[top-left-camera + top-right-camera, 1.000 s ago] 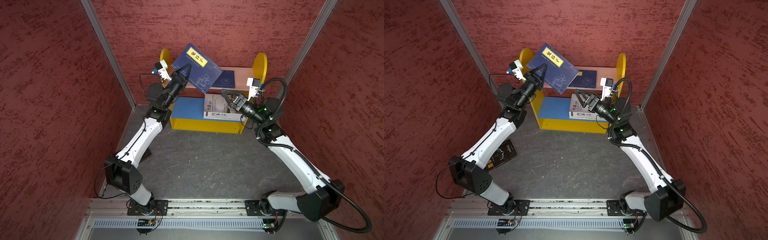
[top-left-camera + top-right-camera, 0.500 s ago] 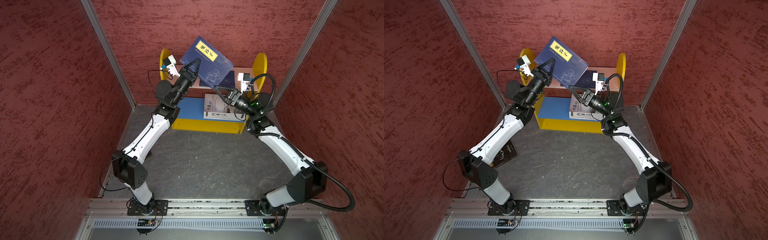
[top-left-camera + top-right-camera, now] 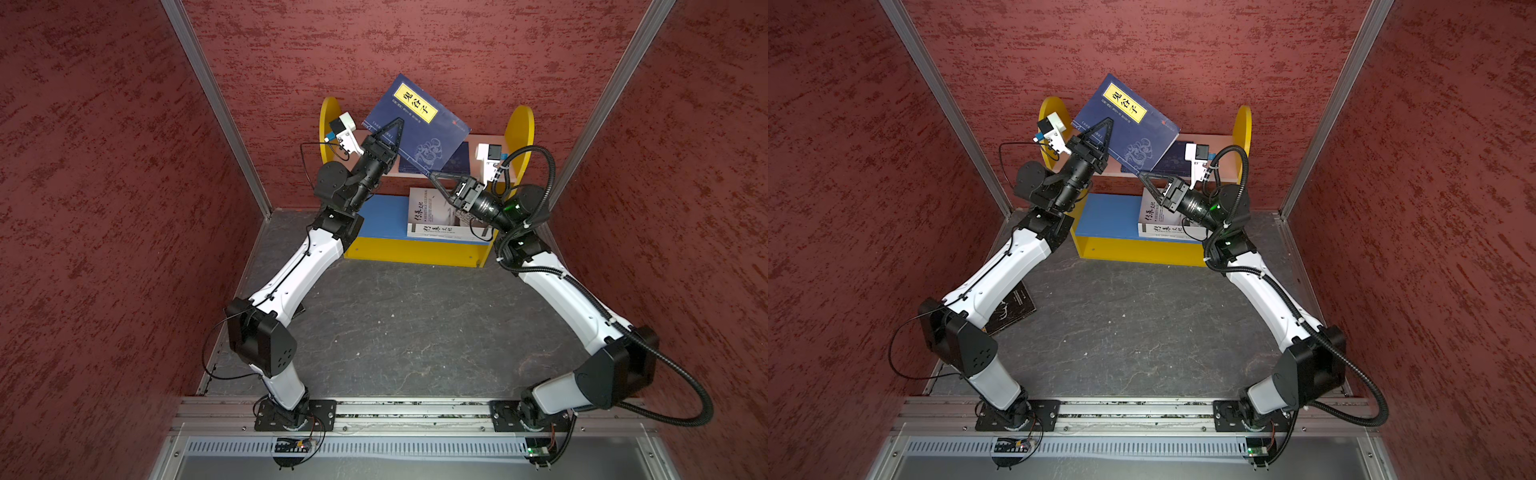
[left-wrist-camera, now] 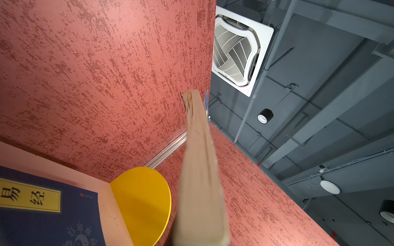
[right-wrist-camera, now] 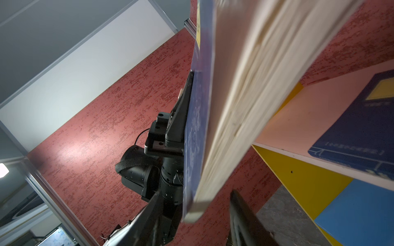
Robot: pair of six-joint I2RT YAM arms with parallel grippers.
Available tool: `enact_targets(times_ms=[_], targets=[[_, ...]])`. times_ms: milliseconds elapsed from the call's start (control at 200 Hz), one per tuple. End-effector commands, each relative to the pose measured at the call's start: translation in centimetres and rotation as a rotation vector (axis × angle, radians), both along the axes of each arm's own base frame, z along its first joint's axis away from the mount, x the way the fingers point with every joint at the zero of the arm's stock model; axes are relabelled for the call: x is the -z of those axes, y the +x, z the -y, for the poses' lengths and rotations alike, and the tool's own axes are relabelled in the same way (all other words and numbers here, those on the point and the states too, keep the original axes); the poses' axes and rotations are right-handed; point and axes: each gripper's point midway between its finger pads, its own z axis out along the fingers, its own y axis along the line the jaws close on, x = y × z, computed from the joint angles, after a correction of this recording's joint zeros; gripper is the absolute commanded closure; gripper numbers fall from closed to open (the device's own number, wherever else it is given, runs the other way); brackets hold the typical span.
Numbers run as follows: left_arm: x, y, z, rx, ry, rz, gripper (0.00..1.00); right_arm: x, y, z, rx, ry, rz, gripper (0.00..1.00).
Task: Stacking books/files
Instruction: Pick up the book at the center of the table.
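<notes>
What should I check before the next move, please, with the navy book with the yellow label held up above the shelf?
1. Left pincer shut on the thin navy book with the yellow title label: ok, book raised and tilted.
2. Right pincer lined up with that book's lower corner: ok, the corner sits between its jaws.
3. Right pincer gripping: not ok, jaws stand clear of both covers.
4. Second navy book lying flat on the pink upper shelf board: ok.
5. Flat black book on the grey floor free to pick: cannot tell, the left arm covers part.
</notes>
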Motion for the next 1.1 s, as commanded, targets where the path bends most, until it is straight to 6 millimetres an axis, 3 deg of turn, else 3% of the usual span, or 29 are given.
enact_targets(times_ms=[0,406,521,767,902,1097], targets=[[-1.3,-1.1,0.8,0.027,-0.044,0.05,1.0,-1.7,-0.4,0.1,-0.015,0.033,0.034,0.56],[-0.5,-1.7,1.6,0.037,-0.03,0.038,1.0,-1.2,0.4,1.3,0.036,0.069,-0.012,0.79],[-0.5,-2.0,1.5,0.034,-0.025,0.04,0.94,-1.2,0.8,1.9,0.042,0.087,-0.026,0.83],[-0.5,-2.5,1.5,0.031,0.028,0.049,0.63,-1.6,1.2,2.7,0.03,0.109,-0.026,0.89],[0.5,-2.3,0.4,0.033,0.084,0.017,0.41,-1.7,1.1,3.7,0.031,0.091,-0.017,0.9],[3.5,-1.1,-1.8,0.067,0.223,-0.123,0.34,-2.2,0.3,5.2,-0.028,0.051,-0.009,0.9]])
